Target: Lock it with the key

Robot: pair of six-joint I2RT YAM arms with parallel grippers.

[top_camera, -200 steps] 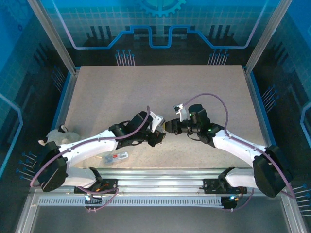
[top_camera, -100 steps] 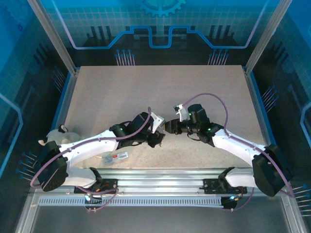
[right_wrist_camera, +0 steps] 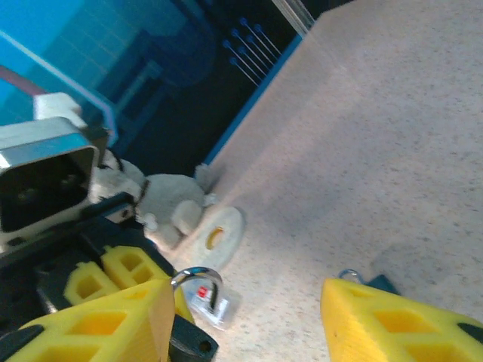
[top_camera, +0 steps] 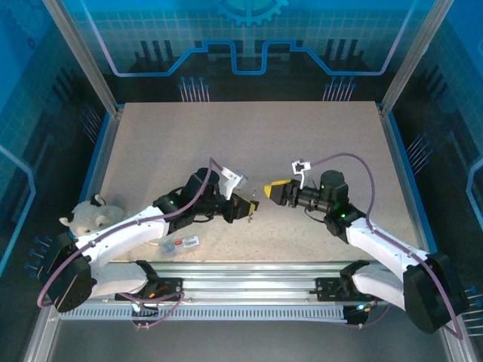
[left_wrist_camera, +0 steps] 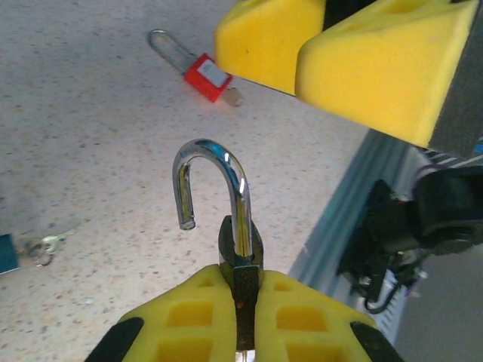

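Beside the padlock [left_wrist_camera: 240,243] our right gripper [right_wrist_camera: 249,317] stands parted; left gripper [left_wrist_camera: 243,305] clamps its body; any bump could twist it.

White-shelled arms [top_camera: 124,232], black joints [top_camera: 198,190], looping purple cables [top_camera: 349,157]; the left tool [top_camera: 253,204] and right tool [top_camera: 272,189] bear yellow hollow-celled fingers [left_wrist_camera: 306,317].

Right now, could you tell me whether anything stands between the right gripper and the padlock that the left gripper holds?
Nothing visible does. The open right gripper faces the padlock clamped in the left gripper, with only air between them above the table. The red padlock lies on the table, off that line.
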